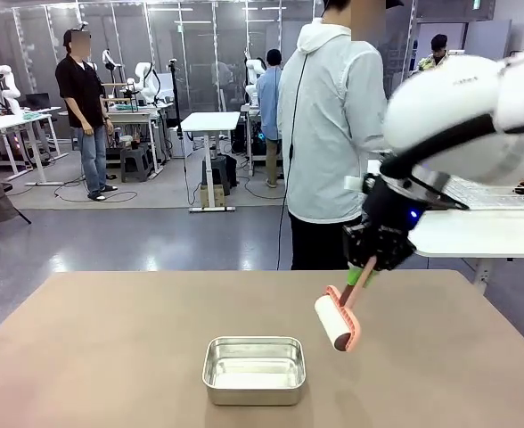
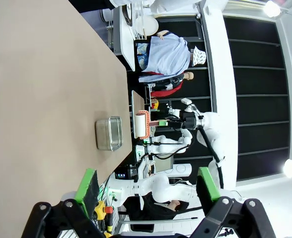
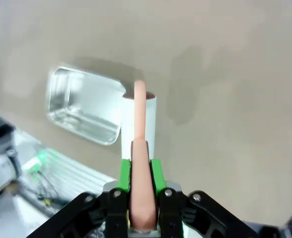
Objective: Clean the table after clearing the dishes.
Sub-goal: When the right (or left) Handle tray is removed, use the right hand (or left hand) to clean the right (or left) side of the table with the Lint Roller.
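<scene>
Front view shows you the table (image 1: 110,357) across the foreground, a steel pan (image 1: 254,369) near its robot-side edge. Just right of the pan, your right gripper (image 1: 366,272) clamps the pink handle of a lint roller (image 1: 335,325); your left gripper (image 2: 147,184) gapes empty.

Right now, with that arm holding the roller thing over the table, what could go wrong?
The lint roller hangs close beside the steel pan; a sweep that way might knock the pan along the table. The right claw pinches only the thin pink handle, so pressing down could twist the roller. The person stands near the arm, back turned.
</scene>
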